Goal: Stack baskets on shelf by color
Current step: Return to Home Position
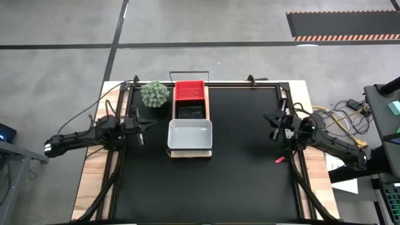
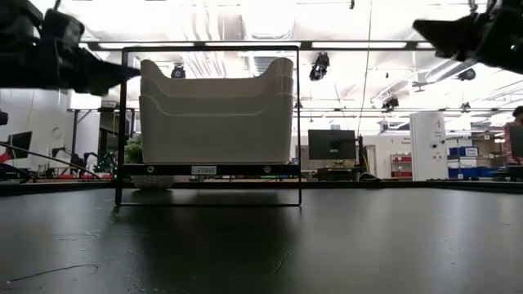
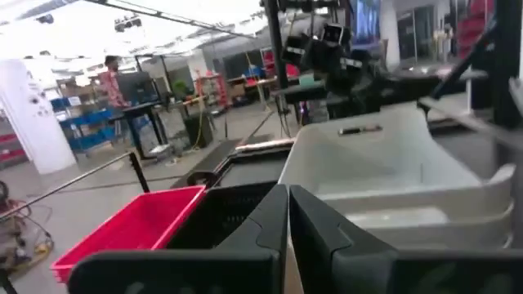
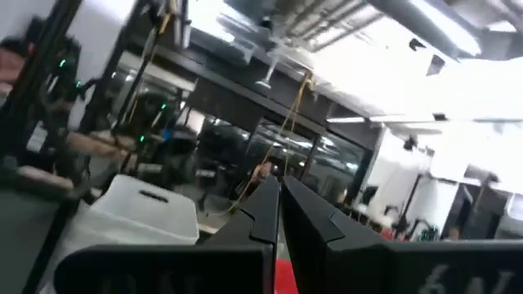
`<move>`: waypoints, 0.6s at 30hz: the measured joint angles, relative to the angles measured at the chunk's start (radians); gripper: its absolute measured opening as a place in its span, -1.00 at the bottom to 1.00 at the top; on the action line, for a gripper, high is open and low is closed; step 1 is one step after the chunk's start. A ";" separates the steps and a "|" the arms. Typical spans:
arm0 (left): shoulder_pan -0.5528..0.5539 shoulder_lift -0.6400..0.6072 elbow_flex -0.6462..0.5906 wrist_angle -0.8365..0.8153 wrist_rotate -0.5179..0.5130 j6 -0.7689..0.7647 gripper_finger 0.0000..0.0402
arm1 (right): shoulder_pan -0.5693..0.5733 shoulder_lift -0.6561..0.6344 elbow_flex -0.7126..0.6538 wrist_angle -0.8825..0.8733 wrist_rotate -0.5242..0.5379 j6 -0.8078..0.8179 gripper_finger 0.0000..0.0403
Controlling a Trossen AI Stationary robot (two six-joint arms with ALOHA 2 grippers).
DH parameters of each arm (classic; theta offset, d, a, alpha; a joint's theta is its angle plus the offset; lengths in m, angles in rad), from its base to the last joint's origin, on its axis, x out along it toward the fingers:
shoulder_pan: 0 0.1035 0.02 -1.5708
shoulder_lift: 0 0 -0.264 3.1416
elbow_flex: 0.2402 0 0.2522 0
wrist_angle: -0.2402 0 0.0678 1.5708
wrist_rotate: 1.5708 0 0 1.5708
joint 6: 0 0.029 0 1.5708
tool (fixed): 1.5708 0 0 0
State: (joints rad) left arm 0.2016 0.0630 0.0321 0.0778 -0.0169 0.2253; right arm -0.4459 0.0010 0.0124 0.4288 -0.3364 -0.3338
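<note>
Left pincer point(image 1: 142, 124) closed tight over the black bench point(image 1: 244, 164), green ball-shaped plant point(image 1: 154, 94) just beyond, long light-wood shelf point(image 1: 187, 154) mid-bench bearing red plastic basket point(image 1: 190, 91) farthest, black plastic basket point(image 1: 190, 112) central, nested white plastic baskets point(image 1: 190, 135) nearest, right pincer point(image 1: 270, 119) likewise closed, far right.

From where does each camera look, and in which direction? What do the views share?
High view: above the table, looking straight down; shows left arm, right arm, left claw, right claw.
Low view: at tabletop height, facing the white baskets on the shelf; both claws overhead.
Left wrist view: on the left arm, facing red baskets, black baskets, white ones; own shut fingers.
Right wrist view: on the right arm, facing the white baskets; own shut fingers.
Shared: all show the white baskets.
</note>
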 joint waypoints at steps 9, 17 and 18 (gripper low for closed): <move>0.000 0.084 -0.024 -0.027 0.027 -0.499 -1.00 | 0.000 0.064 0.001 -0.036 0.111 0.236 -0.95; 0.000 0.152 -0.024 -0.026 0.027 -0.559 -1.00 | 0.000 0.124 0.001 -0.037 0.111 0.221 -0.95; 0.000 0.158 -0.024 -0.026 0.027 -0.559 -1.00 | 0.000 0.129 0.001 -0.036 0.111 0.220 -0.95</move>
State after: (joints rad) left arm 0.2012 0.2207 0.0078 0.0518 0.0105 -0.3332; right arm -0.4458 0.1302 0.0135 0.3925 -0.2253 -0.1142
